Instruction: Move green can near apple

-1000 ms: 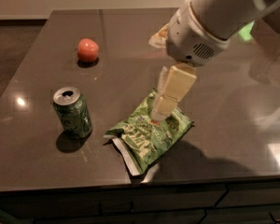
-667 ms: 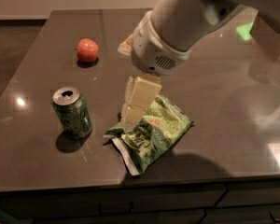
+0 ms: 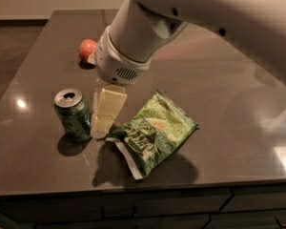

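The green can (image 3: 73, 115) stands upright on the dark table at the front left, its silver top with the opening facing up. The apple (image 3: 87, 48) lies farther back, partly hidden by my arm. My gripper (image 3: 105, 114) hangs low just right of the can, close beside it; its pale finger (image 3: 108, 108) points down to the table surface between the can and the chip bag.
A crinkled green chip bag (image 3: 152, 130) lies flat right of the gripper, its torn end toward the front edge. The table (image 3: 229, 94) is dark and glossy, with its front edge near the bag. My large white arm (image 3: 143, 37) spans the upper view.
My arm and gripper have swung left from over the chip bag to right beside the can. Can, apple and bag have stayed put.
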